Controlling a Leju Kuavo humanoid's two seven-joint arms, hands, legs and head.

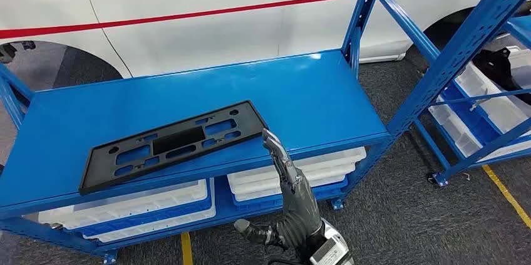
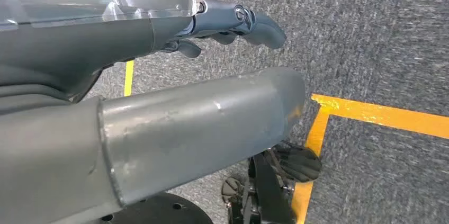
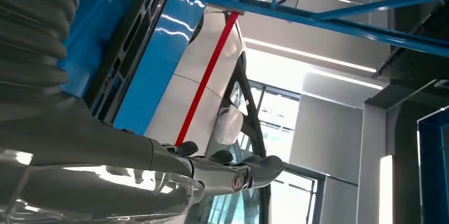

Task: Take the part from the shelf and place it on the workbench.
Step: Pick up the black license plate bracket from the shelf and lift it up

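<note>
A flat black part (image 1: 172, 144) — a long plate with slots and holes cut through it — lies on the top board of a blue shelf (image 1: 325, 99), set at a slant near the front edge. The right hand (image 1: 290, 199) rises from below in the head view, released and holding nothing, its fingers (image 1: 278, 152) stretched out straight with the tips at the shelf's front edge, just beside the near right corner of the part; whether they touch it cannot be told. The thumb sticks out to the side, apart from the fingers.

The left hand (image 2: 233, 23) hangs over grey carpet (image 2: 370, 33) marked with yellow tape (image 2: 381, 115); its fingers are loosely bent and nothing is in them.

Under the top board, white trays (image 1: 294, 177) sit on a lower level of the shelf. Behind it stands a white car (image 1: 188, 20) with a red stripe along its doors. To the right is a second blue rack (image 1: 463, 58) — it holds more white trays.
</note>
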